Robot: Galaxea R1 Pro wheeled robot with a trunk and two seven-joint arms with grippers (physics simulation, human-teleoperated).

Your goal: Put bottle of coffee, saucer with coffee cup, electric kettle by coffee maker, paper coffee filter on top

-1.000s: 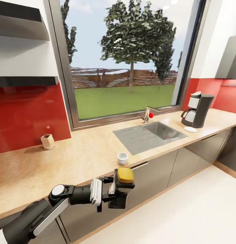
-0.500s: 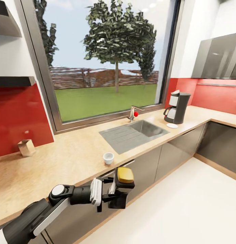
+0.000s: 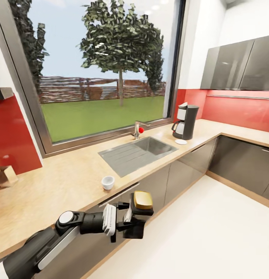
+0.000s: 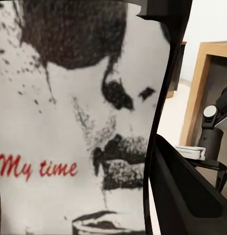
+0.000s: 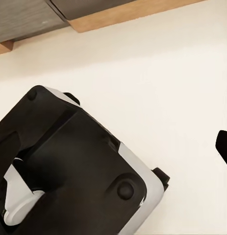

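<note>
**Jar in hand, robot swinging toward the coffee maker**

Everything has slid leftward in the head view since the earlier pictures; that is the camera turning right. Lower left, the left gripper (image 3: 131, 223) is clenched on the bottle of coffee (image 3: 140, 211), held off the kitchen countertop (image 3: 53, 186). The coffee cup (image 3: 108, 182) waits mid-counter. Right of centre, the saucer (image 3: 181, 142) already lies beside the coffee maker (image 3: 185, 121). The right gripper is open and empty. Most placements apparently remain.
</note>
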